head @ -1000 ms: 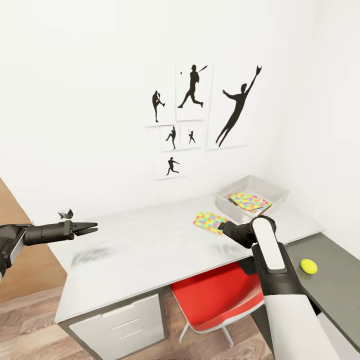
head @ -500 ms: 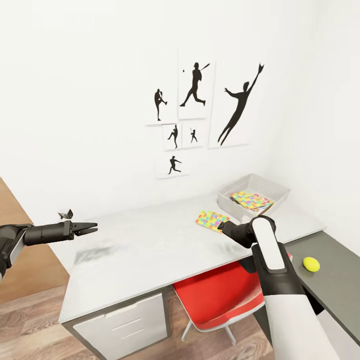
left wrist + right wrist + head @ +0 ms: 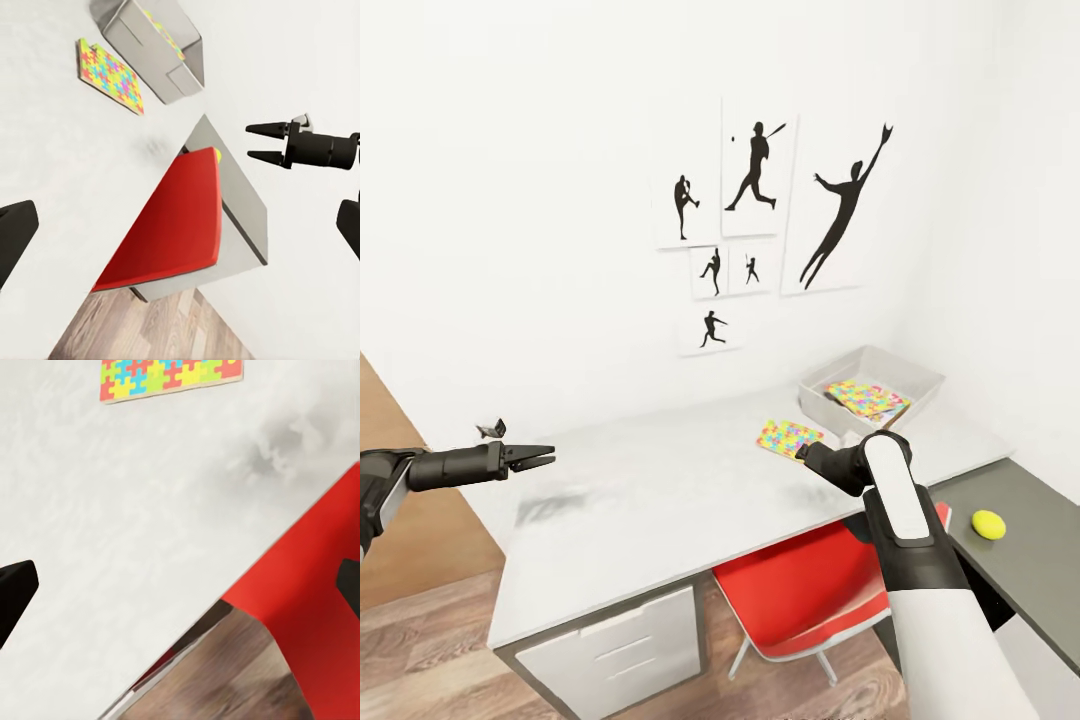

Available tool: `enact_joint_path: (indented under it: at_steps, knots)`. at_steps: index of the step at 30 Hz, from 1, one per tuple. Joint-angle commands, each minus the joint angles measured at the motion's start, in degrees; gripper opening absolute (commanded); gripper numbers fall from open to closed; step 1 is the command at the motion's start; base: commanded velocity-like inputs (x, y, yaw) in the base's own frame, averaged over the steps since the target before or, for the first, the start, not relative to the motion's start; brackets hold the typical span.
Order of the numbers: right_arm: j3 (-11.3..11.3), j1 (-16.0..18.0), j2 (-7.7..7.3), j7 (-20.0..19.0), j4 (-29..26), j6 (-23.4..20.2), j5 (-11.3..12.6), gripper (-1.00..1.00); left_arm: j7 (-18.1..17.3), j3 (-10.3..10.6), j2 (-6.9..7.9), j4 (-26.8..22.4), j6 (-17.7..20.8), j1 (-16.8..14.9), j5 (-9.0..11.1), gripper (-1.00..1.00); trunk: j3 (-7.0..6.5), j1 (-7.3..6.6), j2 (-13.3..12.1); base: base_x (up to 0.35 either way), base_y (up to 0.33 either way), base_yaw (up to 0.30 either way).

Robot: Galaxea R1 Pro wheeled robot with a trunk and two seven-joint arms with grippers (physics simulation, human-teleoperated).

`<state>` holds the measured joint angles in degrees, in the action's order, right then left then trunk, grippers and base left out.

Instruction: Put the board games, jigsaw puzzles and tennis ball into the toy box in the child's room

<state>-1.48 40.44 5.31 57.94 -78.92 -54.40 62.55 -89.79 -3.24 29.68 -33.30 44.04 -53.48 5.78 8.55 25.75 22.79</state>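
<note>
Jigsaw puzzle is lying flat on pale table top, just beside toy box, its longer side running toward the box. Box is sitting at the table's far right w/ a 2nd puzzle resting tilted inside. Tennis ball is sitting on the dark lower section. Left gripper is hovering off the table's left end, fingers apart, holding nothing. Right gripper is poised near the loose puzzle; can't tell its opening.

Matt pale table, glossy red chair seat, wood-plank floor
</note>
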Motion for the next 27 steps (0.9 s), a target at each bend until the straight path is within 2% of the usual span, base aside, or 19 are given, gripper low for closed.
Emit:
enact_joint_path:
  at_steps: [1,15,27]
  knots:
    - [-0.1,0.1,0.05,0.6,0.0,-0.2,0.6,1.00,-0.2,0.0,0.02,0.0,0.6,0.0,0.0,1.00,0.20,0.04,0.1,0.075,0.026,-0.100]
    - [-0.2,0.1,0.05,0.6,0.0,-0.2,0.5,1.00,-0.2,0.0,0.02,0.0,0.6,0.0,0.1,1.00,1.34,0.04,0.1,0.077,-0.011,-0.076]
    - [-0.1,0.1,0.05,0.5,0.1,0.8,0.6,1.00,-0.2,0.0,0.02,0.0,0.6,0.0,0.1,1.00,1.46,0.04,0.1,0.055,-0.028,-0.003]
